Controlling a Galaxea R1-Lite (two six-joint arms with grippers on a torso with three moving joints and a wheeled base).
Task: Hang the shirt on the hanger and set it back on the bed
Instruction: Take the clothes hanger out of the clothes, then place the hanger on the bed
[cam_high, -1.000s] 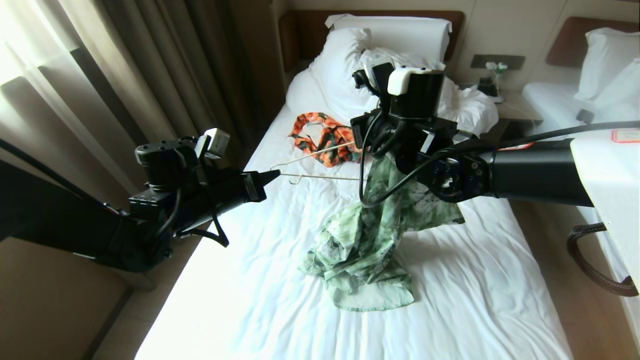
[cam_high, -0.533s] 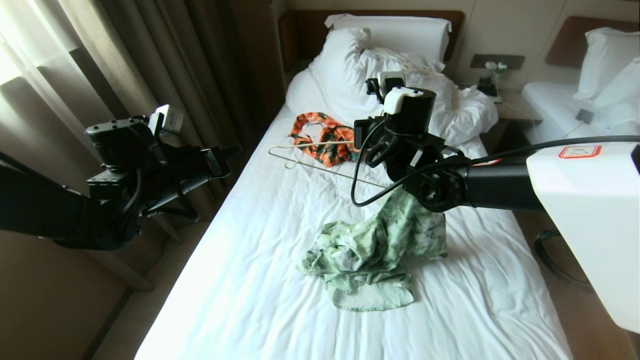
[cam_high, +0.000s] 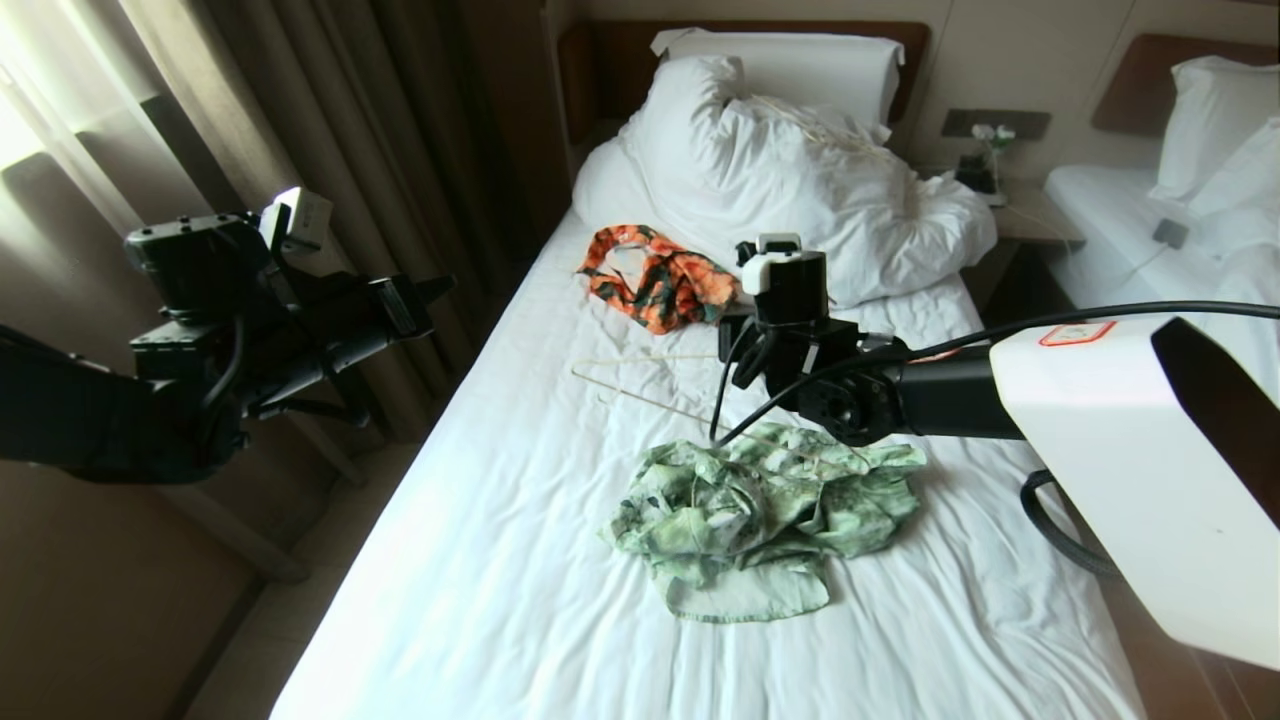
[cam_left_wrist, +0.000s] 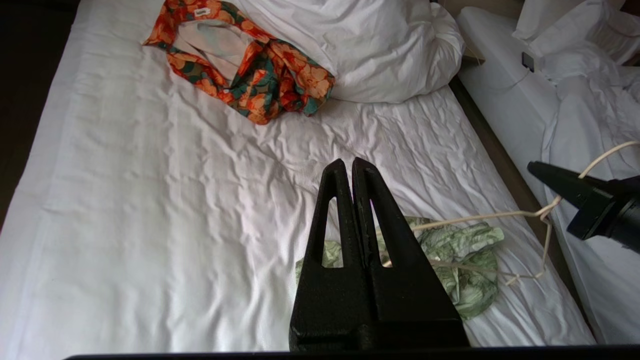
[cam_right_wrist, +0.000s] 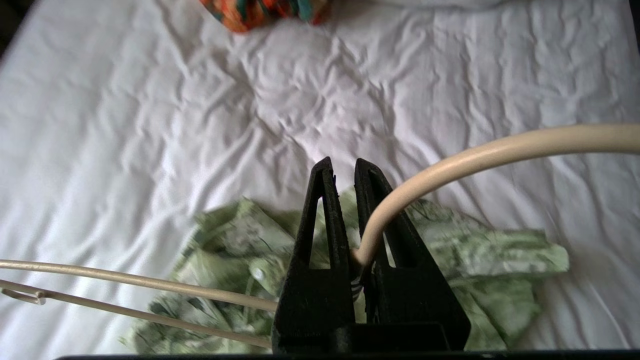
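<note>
The shirt (cam_high: 760, 515) lies crumpled in a heap on the white sheet of the bed (cam_high: 520, 600), about the middle of the mattress. The hanger (cam_high: 640, 400) reaches across it: 1 end pokes out over bare sheet toward the window side, the other runs over the top of the heap, so the shirt sits bunched under the wire rather than spread along it.

The right gripper (cam_right_wrist: 345, 167) is low over the shirt, its fingers clenched on the hanger at the base of the hook, near the twisted neck; the hook curves up past 1 finger in the right wrist view.

The left gripper (cam_high: 440, 288) hangs off the window side of the bed, beside the curtain (cam_high: 330, 120), well apart from shirt and hanger. Its 2 fingers are pressed together with nothing between them.

An orange floral garment (cam_high: 655, 280) lies further up the bed, just beside the rumpled duvet (cam_high: 800, 190).
</note>
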